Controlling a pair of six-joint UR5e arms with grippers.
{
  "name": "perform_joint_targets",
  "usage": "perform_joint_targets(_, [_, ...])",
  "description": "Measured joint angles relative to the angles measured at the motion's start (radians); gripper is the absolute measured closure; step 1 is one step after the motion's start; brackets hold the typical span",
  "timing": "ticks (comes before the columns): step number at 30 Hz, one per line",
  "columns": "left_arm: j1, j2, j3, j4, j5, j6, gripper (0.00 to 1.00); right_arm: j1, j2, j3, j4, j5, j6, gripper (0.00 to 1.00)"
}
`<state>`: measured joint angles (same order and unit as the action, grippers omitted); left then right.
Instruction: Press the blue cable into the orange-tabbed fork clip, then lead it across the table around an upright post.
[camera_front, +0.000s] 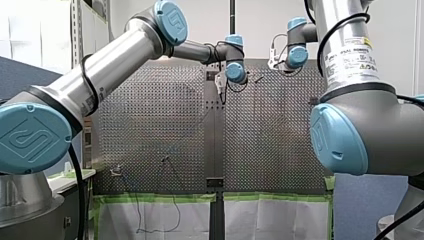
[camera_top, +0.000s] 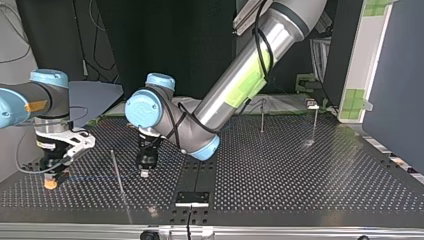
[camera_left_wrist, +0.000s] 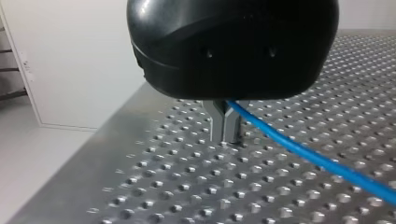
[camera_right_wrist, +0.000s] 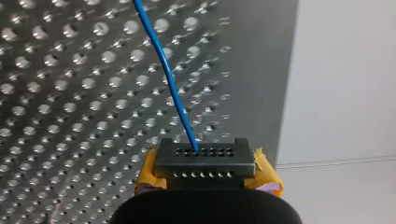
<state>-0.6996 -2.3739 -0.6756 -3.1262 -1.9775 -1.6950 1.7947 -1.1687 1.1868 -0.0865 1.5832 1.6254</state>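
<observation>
At the top view's left, near the edge of the desk (camera_top: 300, 175), my right tool (camera_top: 54, 172) stands low, its yellow-padded fingers pressed together where the blue cable (camera_right_wrist: 168, 79) runs in under them. Next comes a thin upright post (camera_top: 118, 172). Just beside it is my left tool (camera_top: 145, 167), its metal fingers pinched narrow on the same cable right down at the perforated surface, with the cable trailing away low over the holes. Farther right, two more posts (camera_top: 262, 116) stand well apart from both tools.
</observation>
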Motion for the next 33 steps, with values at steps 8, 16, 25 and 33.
perform_joint_targets(8, [0.003,-0.01,-0.002,0.001,0.0,0.0,1.0,-0.014,0.041,0.0,-0.006,-0.013,0.002,1.0])
perform_joint_targets(16, [0.004,-0.01,-0.005,0.003,-0.004,0.0,1.0,-0.017,0.077,0.002,-0.006,-0.024,0.002,1.0])
perform_joint_targets(25, [0.01,-0.01,-0.068,0.035,-0.004,0.001,1.0,-0.017,0.086,0.019,-0.005,-0.029,0.002,1.0])
perform_joint_targets(33, [0.01,-0.01,-0.09,0.053,-0.004,0.001,1.0,-0.01,0.09,0.052,-0.01,-0.036,0.002,1.0])
